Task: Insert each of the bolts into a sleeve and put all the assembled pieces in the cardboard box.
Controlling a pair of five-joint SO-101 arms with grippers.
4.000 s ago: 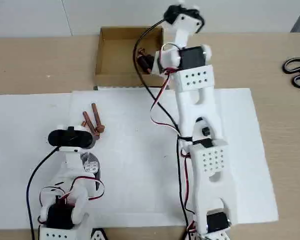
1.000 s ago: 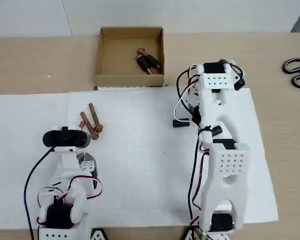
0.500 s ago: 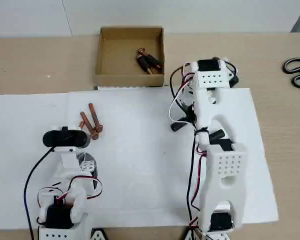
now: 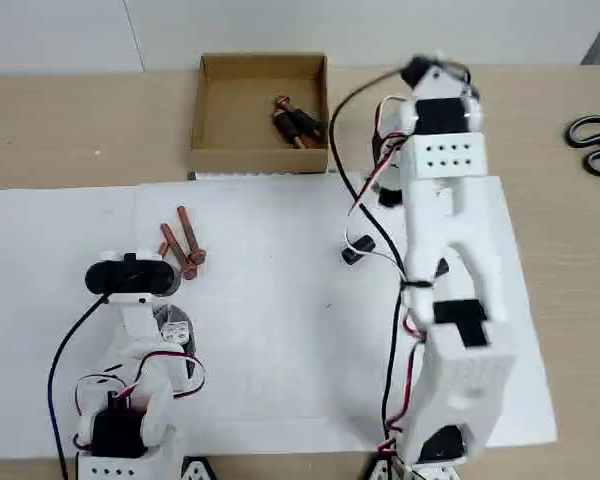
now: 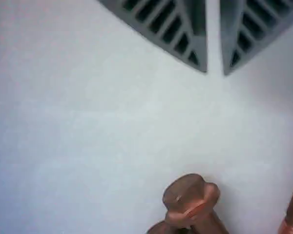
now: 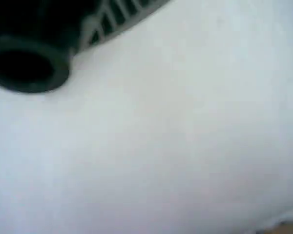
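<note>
1. Already the cardboard box (image 4: pixel 195 112) at the upper middle of the high view holds assembled pieces (image 4: pixel 296 122): dark sleeves with copper bolt heads, seemingly two, lying toward its right wall.
2. Loose on the white paper (image 4: pixel 270 330), left of centre, lie the bolts (image 4: pixel 183 243), about three and bunched together, with none of them sleeved. One bolt head (image 5: pixel 190 200) shows close up in the left wrist view.
3. The left gripper (image 5: pixel 215 72) hangs just above that cluster with its fingers drawn almost together, leaving a thin slit with nothing in it.
4. The right gripper (image 4: pixel 388 195) sits near the paper's upper edge, right of the box. A black sleeve (image 6: pixel 27 70) lies right against its ribbed finger, open end toward the camera. I cannot tell whether it is pinched or merely alongside.
5. By my judgement the job is under halfway: a first batch is boxed, while the remaining bolts each need a sleeve, then a trip to the box.
6. Scissors (image 4: pixel 592 135) lie at the right edge, well apart.
</note>
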